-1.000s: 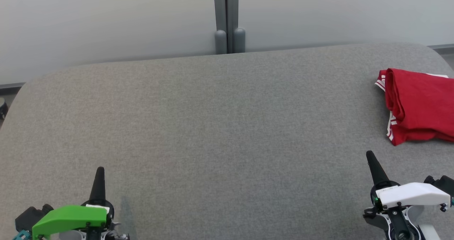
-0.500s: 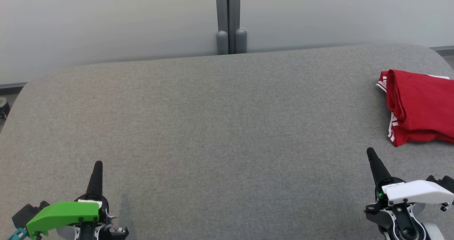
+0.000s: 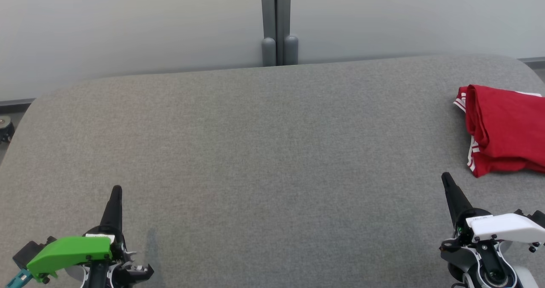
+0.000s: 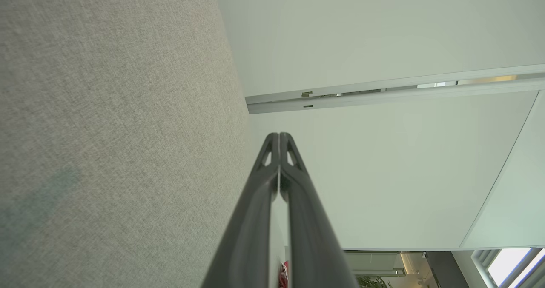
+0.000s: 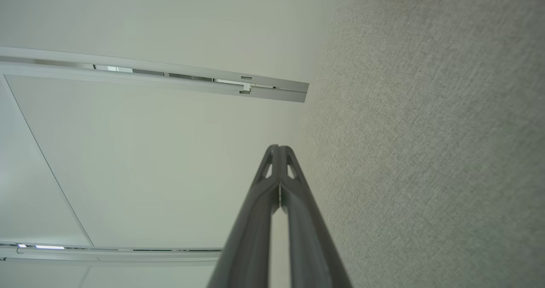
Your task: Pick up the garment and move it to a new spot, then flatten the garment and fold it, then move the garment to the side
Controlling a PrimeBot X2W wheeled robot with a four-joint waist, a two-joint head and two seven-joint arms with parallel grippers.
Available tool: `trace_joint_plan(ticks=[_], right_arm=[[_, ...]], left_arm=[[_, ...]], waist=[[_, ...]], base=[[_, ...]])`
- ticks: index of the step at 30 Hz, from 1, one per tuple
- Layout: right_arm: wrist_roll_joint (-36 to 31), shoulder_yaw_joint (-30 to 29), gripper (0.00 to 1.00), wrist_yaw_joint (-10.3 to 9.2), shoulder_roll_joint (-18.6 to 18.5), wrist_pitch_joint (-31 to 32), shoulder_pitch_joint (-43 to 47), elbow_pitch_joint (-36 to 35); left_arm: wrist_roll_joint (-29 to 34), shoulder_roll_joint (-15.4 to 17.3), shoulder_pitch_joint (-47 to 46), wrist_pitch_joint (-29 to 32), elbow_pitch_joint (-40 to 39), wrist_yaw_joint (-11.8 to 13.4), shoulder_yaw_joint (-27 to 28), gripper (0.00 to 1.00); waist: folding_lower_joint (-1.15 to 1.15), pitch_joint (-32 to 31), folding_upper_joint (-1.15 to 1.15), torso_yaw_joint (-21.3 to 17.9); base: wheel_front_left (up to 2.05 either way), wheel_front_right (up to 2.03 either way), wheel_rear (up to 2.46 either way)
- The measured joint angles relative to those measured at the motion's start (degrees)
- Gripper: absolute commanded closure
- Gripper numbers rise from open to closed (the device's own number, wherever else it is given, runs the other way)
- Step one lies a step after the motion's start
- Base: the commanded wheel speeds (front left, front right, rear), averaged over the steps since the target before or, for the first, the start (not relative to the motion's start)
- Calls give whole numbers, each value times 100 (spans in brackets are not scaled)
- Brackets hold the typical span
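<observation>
Pale grey wall panels fill the background, split by a darker upright post. Below them lies a broad table with rounded far corners, covered in coarse grey felt and open from its left edge across the middle. A red garment with white-striped trim, folded into a soft bundle, rests at the far right, cut off by the picture's edge. The green-capped left gripper sits front left, fingers pressed together on nothing. The white-capped right gripper sits front right, near the garment but apart from it, likewise closed and empty.
</observation>
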Motion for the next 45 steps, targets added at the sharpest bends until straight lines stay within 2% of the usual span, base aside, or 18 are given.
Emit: trace_joint_plan(ticks=[20,45], right_arm=[[773,-65,100,0,-5,205,-30,-56],[778,-67,100,0,-7,205,-35,-60]], left_arm=[[-684,2,-148,192,-31,-12,101,100],[-684,2,-148,194,-30,-29,104,100]], waist=[[0,-24,0,44],[0,-24,0,44]], base=[[0,0,0],[0,0,0]])
